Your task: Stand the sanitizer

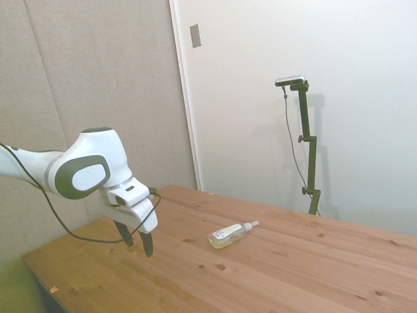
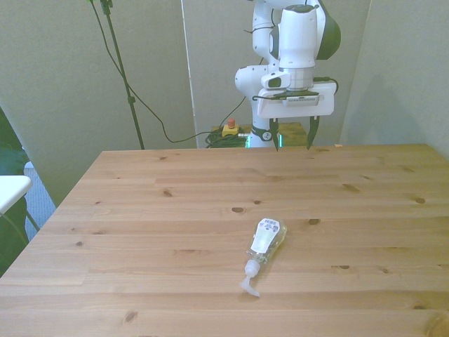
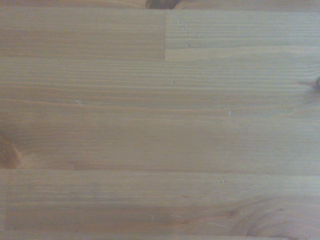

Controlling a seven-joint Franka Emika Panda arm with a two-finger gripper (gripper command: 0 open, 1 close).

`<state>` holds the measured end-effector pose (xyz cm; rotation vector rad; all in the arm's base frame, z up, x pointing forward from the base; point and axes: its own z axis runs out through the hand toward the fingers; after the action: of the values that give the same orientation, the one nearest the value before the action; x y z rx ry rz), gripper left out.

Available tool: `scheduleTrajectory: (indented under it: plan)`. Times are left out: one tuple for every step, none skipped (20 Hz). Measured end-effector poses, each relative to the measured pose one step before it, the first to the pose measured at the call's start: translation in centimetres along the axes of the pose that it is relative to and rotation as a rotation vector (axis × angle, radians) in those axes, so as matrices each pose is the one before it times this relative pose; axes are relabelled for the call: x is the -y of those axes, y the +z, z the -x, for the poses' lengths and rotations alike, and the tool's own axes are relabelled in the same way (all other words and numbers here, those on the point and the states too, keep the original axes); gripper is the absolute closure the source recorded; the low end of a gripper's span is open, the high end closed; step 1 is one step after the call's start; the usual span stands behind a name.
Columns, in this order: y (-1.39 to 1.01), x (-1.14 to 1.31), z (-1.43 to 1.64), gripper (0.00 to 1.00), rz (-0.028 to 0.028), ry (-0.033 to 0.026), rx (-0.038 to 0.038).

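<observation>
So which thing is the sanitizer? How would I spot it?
Look at the big wooden table. Out in the open, well away from the robot's open gripper, a small clear bottle lies on its side: the sanitizer. It holds yellowish liquid, with a pale label and white pump top, and it's the only loose thing there.

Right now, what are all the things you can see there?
bottle: one, clear with yellowish liquid, white pump top and pale label, lying on its side on the table, apart from the gripper.
table: one, light brown wood with dark knots; the wrist view shows only its bare boards.
red button: one, on a yellow base, behind the table's far edge.
gripper: one, white with dark fingers, open, empty, above the table's far edge.
</observation>
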<state>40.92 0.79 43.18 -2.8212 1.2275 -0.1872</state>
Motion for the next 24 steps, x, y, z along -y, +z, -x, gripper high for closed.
scheduleTrajectory:
  plan:
    - [0.044,0.010,-0.012,0.00,0.00063,0.00009,0.00074]
    - [0.010,0.005,-0.019,0.00,0.00039,-0.00009,0.00000]
    - [-0.050,0.085,-0.077,0.00,-0.00158,0.00200,-0.00246]
    - [-0.110,0.197,-0.183,0.00,-0.00426,0.00328,-0.00514]
    - [-0.140,0.315,-0.360,0.00,-0.00791,0.00614,-0.00962]
    - [-0.112,0.411,-0.546,0.00,-0.00835,0.00985,-0.01270]
    - [-0.035,0.482,-0.698,0.00,-0.00627,0.00974,-0.01399]
    - [0.052,0.551,-0.880,0.00,-0.00472,0.01467,-0.01594]
    - [0.072,0.626,-1.004,0.00,-0.00392,0.01474,-0.01491]
    - [0.161,0.621,-1.115,0.00,-0.00094,0.01488,-0.01294]
    - [0.179,0.671,-1.222,0.00,-0.00088,0.01709,-0.01530]
    - [0.218,0.692,-1.229,0.00,-0.00258,0.01879,-0.01213]
    - [0.179,0.690,-1.388,0.00,-0.00213,0.02239,-0.01783]
    - [0.155,0.721,-1.429,0.00,-0.00371,0.02675,-0.01619]
    - [0.112,0.661,-1.419,0.00,-0.00222,0.02157,-0.01463]
    - [0.139,0.615,-1.351,0.00,-0.00045,0.02375,-0.01167]
    - [1.099,1.771,-2.307,0.00,0.00978,0.02980,0.00217]
    - [-0.072,0.272,-0.050,0.00,0.00213,-0.00281,-0.00908]
    - [0.048,0.211,-0.084,0.00,0.00417,0.00421,-0.02127]
    - [0.311,0.269,-0.115,0.00,0.00178,0.00984,-0.00812]
    - [0.611,0.367,-0.332,0.00,0.00213,0.01212,-0.00469]
    - [0.881,0.583,-0.571,0.00,-0.00518,0.01175,-0.00739]
    - [1.161,0.600,-0.747,0.00,-0.00821,0.01552,-0.00943]
    - [1.244,0.689,-0.908,0.00,-0.01280,0.01704,-0.01261]
